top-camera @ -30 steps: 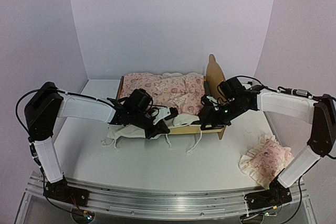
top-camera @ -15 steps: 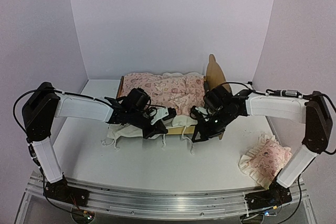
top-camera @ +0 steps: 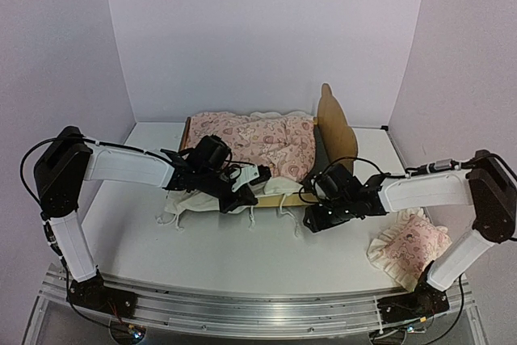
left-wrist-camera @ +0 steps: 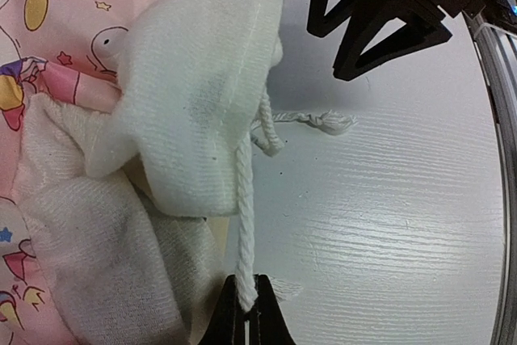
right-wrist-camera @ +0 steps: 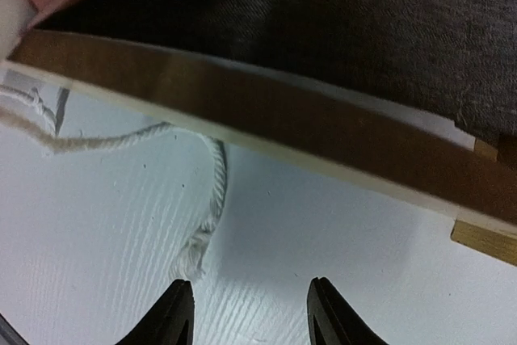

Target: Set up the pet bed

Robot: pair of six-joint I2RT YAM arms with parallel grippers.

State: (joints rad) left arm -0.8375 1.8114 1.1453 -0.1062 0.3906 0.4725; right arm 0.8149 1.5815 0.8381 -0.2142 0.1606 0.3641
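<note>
Reaching in from the left of the pet bed (top-camera: pixel 331 123), the left arm (top-camera: pixel 129 167) is stretching its white forearm low toward the bed's near side rail (right-wrist-camera: pixel 266 111), with the wrist sitting just in front of that rail. The left jaws are pressing together on a white cord (left-wrist-camera: pixel 243 224), which is hanging from the cream edge of the pink cover (top-camera: pixel 258 139) and running straight down into the closed tips.

The right arm (top-camera: pixel 424 190) is lying low in front of the headboard end of the pet bed, its elbow folding out to the bed's right and its forearm pointing back at the near rail. The right jaws are standing apart and gripping nothing, both fingers (right-wrist-camera: pixel 174 317) poised over the bench (top-camera: pixel 242 256) just in front of the rail. A second cord (right-wrist-camera: pixel 196 250) with a frayed end is trailing on the bench between them and the rail, clear of both.

The pet bed is standing toward the back of the bench with its headboard upright. The cover is draping over most of it and spilling over the near rail, while the dark fabric base (right-wrist-camera: pixel 339 14) is showing bare beside the headboard. A small pink pillow (top-camera: pixel 408 248) is lying well apart from the bed, to its front right.
</note>
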